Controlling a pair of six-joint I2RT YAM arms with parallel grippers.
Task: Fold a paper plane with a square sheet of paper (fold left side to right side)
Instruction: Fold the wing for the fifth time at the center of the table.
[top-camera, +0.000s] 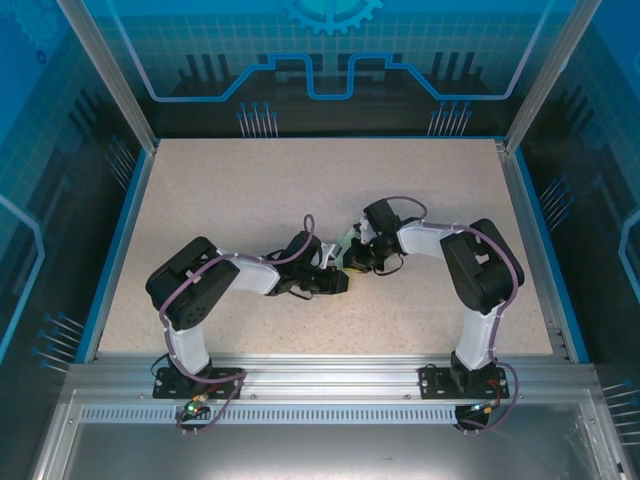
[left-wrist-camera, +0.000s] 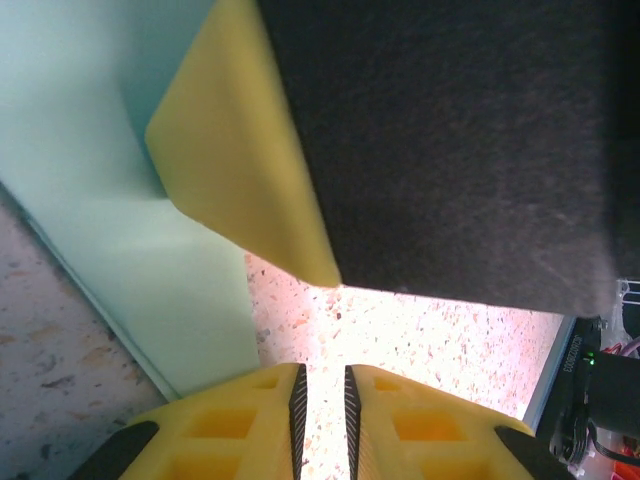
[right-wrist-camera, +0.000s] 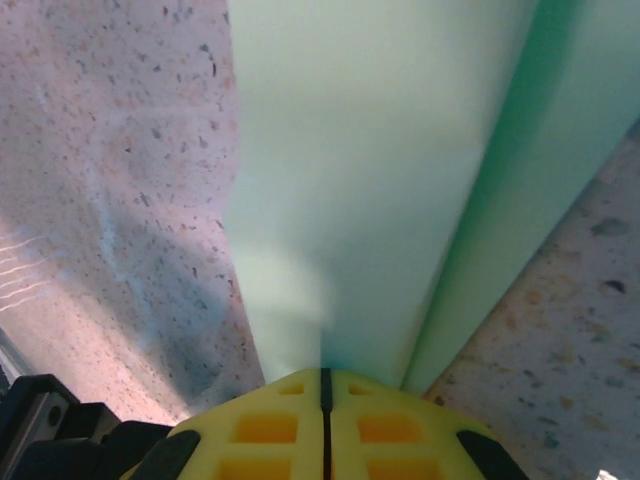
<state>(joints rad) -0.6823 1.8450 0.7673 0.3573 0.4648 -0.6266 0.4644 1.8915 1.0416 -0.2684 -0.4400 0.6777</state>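
Two pincers meet at the middle of the worktop (top-camera: 250, 190), where the pale green paper (right-wrist-camera: 360, 180) lies partly folded. The right pincer (right-wrist-camera: 322, 372) is pressed together on its raised fold, we judge to pin the crease, while the left pincer (left-wrist-camera: 325, 400) hovers just beside the paper's long edge, fingers a narrow slit apart with nothing between. Bare worktop lies all round, the blue rim (top-camera: 118, 250) well apart, so we have room to sweep either way.

Top view: table (top-camera: 250, 190) is lit evenly and rendered sharp. Left wrist: the table is blown out by glare, and the dark surface (left-wrist-camera: 557, 309) is blurred. Right wrist: folded paper (right-wrist-camera: 350, 180) is defocused up close; the table is shaded at left.
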